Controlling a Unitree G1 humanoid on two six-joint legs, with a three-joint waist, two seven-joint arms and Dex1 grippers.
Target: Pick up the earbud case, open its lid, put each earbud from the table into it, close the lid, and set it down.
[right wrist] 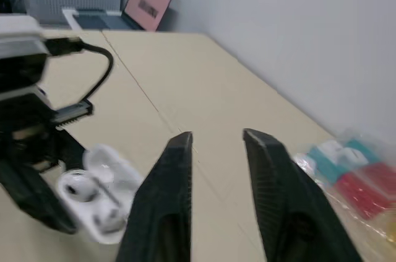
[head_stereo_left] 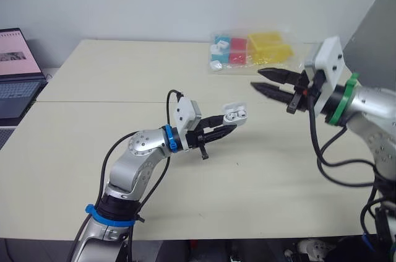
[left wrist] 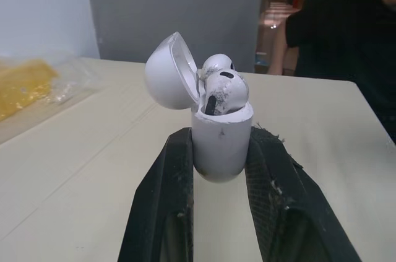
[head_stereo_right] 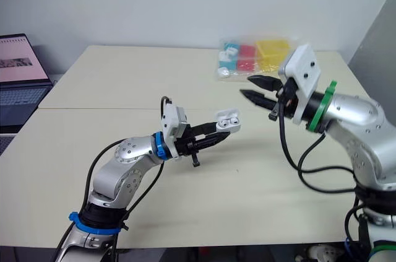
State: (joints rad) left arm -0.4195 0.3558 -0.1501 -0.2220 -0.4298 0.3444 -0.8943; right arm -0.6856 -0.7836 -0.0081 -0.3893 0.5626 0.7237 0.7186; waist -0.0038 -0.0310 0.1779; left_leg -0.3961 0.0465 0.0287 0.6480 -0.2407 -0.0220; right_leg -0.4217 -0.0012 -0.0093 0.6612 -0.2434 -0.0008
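While the left claw (head_stereo_left: 231,123) grips the open-lidded earbud case (head_stereo_left: 235,113), the right claw (head_stereo_left: 256,78) hangs parted, empty.

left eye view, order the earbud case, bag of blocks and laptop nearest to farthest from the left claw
1. earbud case, gripped in the left claw
2. bag of blocks, at the back, to the right
3. laptop, far left

Both arms are silver-grey metal with rounded joints. The left arm (head_stereo_left: 139,153) wears blue rings (head_stereo_left: 168,138), the right arm (head_stereo_left: 371,110) a green ring (head_stereo_left: 337,106). White camera blocks (head_stereo_left: 328,59) top each wrist, and black cables (head_stereo_left: 315,138) loop behind. The left gripper (head_stereo_left: 234,123) and right gripper (head_stereo_left: 255,78) have black tapered fingers, seemingly ridged inside.
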